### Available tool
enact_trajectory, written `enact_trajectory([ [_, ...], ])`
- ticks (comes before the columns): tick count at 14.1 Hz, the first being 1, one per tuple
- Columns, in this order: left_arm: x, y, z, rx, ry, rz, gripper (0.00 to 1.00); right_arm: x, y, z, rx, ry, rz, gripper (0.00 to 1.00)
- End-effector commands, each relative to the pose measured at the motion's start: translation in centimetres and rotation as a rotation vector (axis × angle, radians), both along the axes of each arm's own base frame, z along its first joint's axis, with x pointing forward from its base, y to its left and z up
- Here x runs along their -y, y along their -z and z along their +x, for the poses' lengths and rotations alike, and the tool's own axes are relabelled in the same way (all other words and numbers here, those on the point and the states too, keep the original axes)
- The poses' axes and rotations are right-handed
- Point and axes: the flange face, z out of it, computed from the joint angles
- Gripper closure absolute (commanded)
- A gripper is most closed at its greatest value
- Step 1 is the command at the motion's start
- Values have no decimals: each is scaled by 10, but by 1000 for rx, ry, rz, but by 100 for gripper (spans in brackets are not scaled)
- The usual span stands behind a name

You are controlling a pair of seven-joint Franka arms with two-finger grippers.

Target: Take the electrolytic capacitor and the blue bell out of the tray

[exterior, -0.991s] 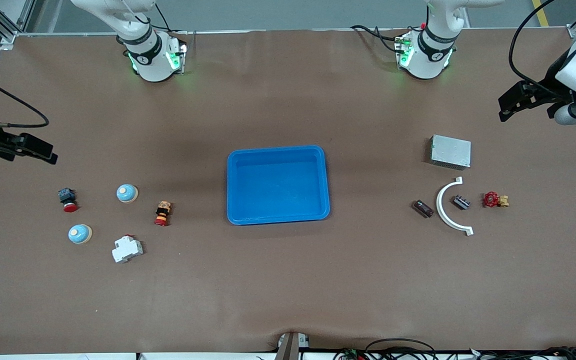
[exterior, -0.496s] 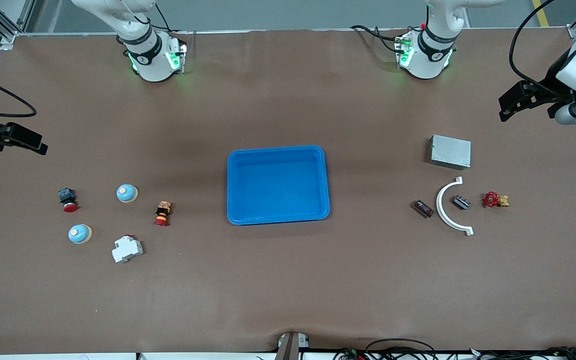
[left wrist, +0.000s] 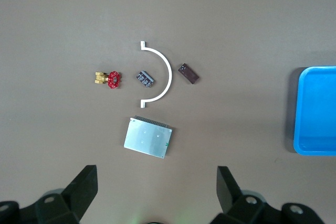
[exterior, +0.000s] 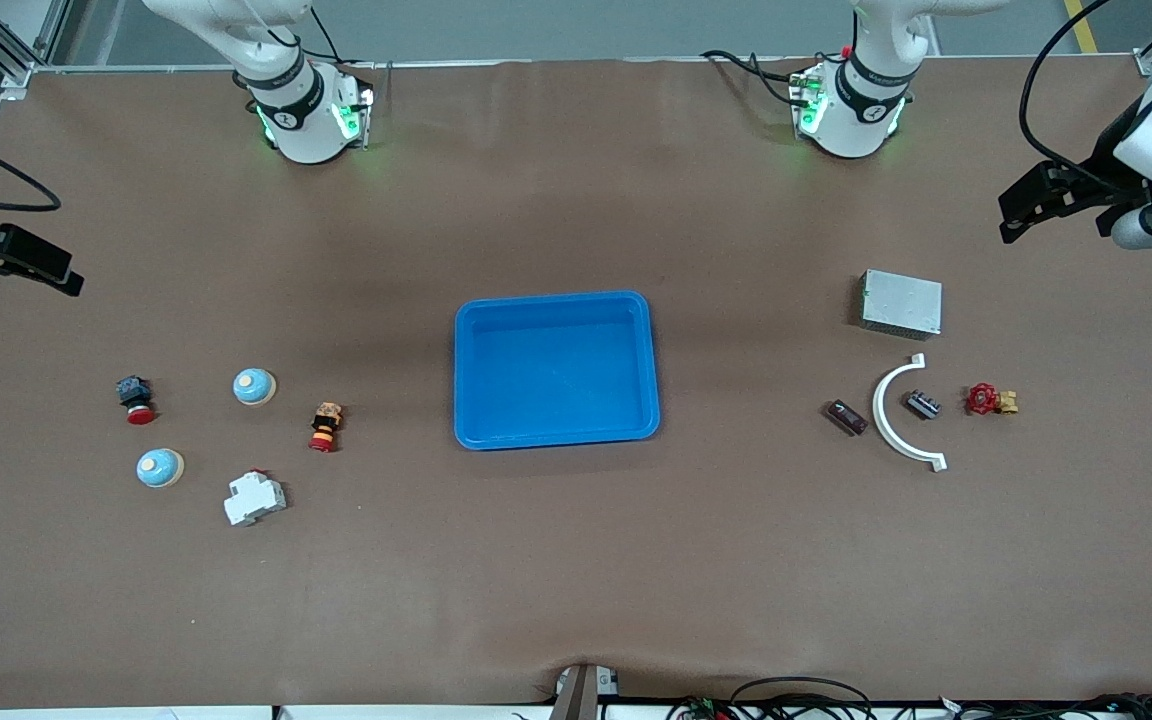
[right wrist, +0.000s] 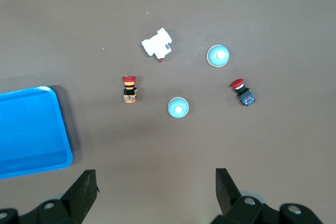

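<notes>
Two light blue dome bells lie toward the right arm's end: one (exterior: 254, 386) (right wrist: 178, 107) and one nearer the front camera (exterior: 159, 467) (right wrist: 218, 56). A small dark brown block that looks like the capacitor (exterior: 847, 417) (left wrist: 188, 73) lies toward the left arm's end, beside a white arc (exterior: 901, 412). The blue tray (exterior: 554, 298) stands mid-table, with nothing in it. My left gripper (exterior: 1036, 205) (left wrist: 156, 179) is open and empty, high over the left arm's end. My right gripper (exterior: 26, 265) (right wrist: 156, 182) is open and empty, high over the right arm's end.
Near the capacitor lie a silver metal box (exterior: 901, 302), a dark ridged component (exterior: 923, 404) and a red-handled brass valve (exterior: 990, 400). Near the bells lie a red push-button (exterior: 135, 398), an orange-and-red switch (exterior: 325, 426) and a white breaker (exterior: 254, 498).
My right gripper has drawn back toward the table's end at the right arm's side and toward the robots' bases. My left gripper has barely moved. Nothing on the table has moved.
</notes>
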Motion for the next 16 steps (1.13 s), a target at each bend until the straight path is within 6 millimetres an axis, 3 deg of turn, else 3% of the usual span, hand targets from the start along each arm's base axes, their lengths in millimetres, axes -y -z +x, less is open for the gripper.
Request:
enact_trajectory([
  [1, -1, -6, -5, -8, 17, 6, 0, 2, -8, -5, 22, -3, 12, 0],
  [16, -2, -7, -8, -19, 17, 7, 0, -1, -9, -5, 32, -12, 36, 0],
])
